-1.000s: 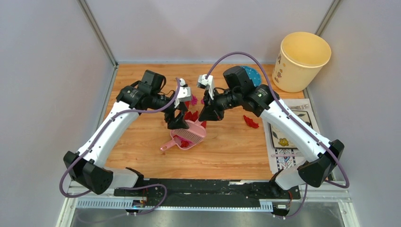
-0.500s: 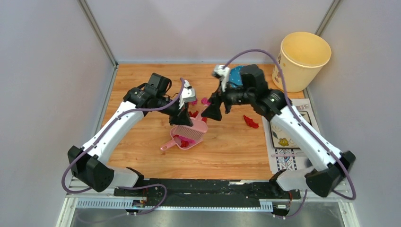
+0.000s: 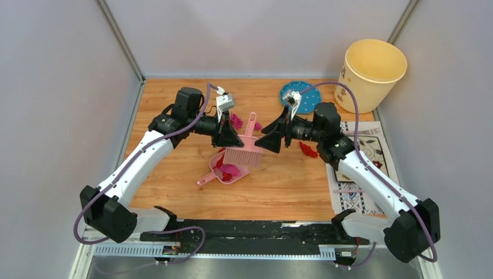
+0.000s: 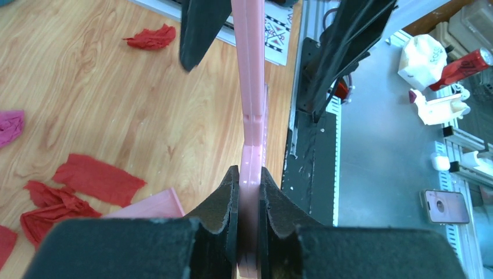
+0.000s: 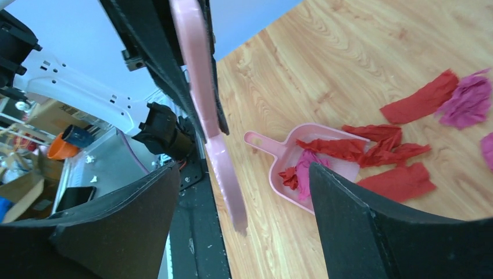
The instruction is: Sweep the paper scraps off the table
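My left gripper [image 3: 235, 139] [image 4: 249, 185] is shut on the head of the pale pink hand brush [image 3: 244, 156] [image 4: 250, 87], which hangs bristles-down over the pink dustpan [image 3: 228, 172] [image 5: 272, 152]. My right gripper [image 3: 268, 138] [image 5: 244, 224] stands open just right of the brush, touching nothing. Red and magenta paper scraps [image 5: 302, 170] lie in the pan. More scraps lie on the wooden table [image 3: 174, 174]: red strips [image 4: 96, 179] [image 5: 421, 100] beside the pan, a magenta wad [image 3: 235, 120] [image 5: 468, 103] behind it, and one red scrap [image 3: 308, 150] [image 4: 152, 38] to the right.
A yellow bucket [image 3: 375, 72] stands at the back right corner with a blue disc [image 3: 299, 93] beside it. A white patterned placemat [image 3: 363, 168] lies along the right edge. Grey walls close in the left, back and right sides.
My left gripper closed on the brush. My right gripper opened, let go of the brush and backed away to the right.
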Robot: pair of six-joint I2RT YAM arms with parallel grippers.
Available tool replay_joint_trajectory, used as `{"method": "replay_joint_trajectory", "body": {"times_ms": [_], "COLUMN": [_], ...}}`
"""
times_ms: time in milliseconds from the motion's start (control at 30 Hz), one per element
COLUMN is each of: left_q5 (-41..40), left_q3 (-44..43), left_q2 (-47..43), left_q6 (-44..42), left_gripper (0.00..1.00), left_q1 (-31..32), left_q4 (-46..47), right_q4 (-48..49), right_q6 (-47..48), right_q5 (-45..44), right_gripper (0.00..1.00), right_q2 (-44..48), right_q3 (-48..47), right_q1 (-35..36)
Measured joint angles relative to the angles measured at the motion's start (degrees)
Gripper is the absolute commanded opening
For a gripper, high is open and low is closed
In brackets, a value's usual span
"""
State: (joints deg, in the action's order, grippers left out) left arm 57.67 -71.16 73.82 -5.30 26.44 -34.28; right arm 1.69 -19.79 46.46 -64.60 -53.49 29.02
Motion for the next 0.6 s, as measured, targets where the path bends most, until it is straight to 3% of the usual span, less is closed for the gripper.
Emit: {"method": "replay_joint_trajectory", "body": {"times_ms": [33, 133, 233, 267, 333, 367, 433, 467, 600], "left_q5": [0.35, 0.90, 1.46, 1.68, 2.12, 3.89, 5.14, 4.81, 3.52], "left_q3": [0.00, 0.02, 0.20, 0.28, 0.50, 0.79, 0.85, 0.83, -1.40], "left_q2": [0.00, 0.00, 0.00, 0.00, -0.04, -0.09, -0.13, -0.17, -0.04], "left_q6": [0.55, 1.70, 2.60, 2.93, 3.15, 3.82, 3.76, 3.28, -2.45], "left_gripper": [0.00, 0.00, 0.00, 0.00, 0.00, 0.12, 0.48, 0.60, 0.65], "left_q1": [0.00, 0.00, 0.00, -0.02, -0.22, -0.63, -0.85, -0.85, -0.81], "left_q4": [0.46, 1.42, 2.34, 2.56, 2.14, 2.16, 2.34, 2.38, -1.81], "right_q4": [0.57, 2.05, 2.99, 2.75, 2.60, 2.54, -0.79, -3.82, -25.42], "right_q6": [-0.61, -1.49, -1.25, -1.18, -0.22, 0.90, 4.00, 6.25, 21.51], "right_q5": [0.28, 1.49, 3.93, 5.09, 8.98, 10.49, 11.63, 11.56, 5.66], "right_gripper": [0.79, 0.56, 0.18, 0.00, 0.00, 0.00, 0.00, 0.00, 0.00], "right_q2": [-1.40, -4.35, -6.56, -7.45, -9.05, -9.25, -9.31, -9.33, -10.93], "right_q3": [0.00, 0.00, -0.37, -0.85, -1.81, -2.25, -3.82, -5.29, -14.58], "right_q1": [0.28, 1.49, 3.30, 4.00, 4.72, 4.81, 4.92, 4.92, 6.23]}}
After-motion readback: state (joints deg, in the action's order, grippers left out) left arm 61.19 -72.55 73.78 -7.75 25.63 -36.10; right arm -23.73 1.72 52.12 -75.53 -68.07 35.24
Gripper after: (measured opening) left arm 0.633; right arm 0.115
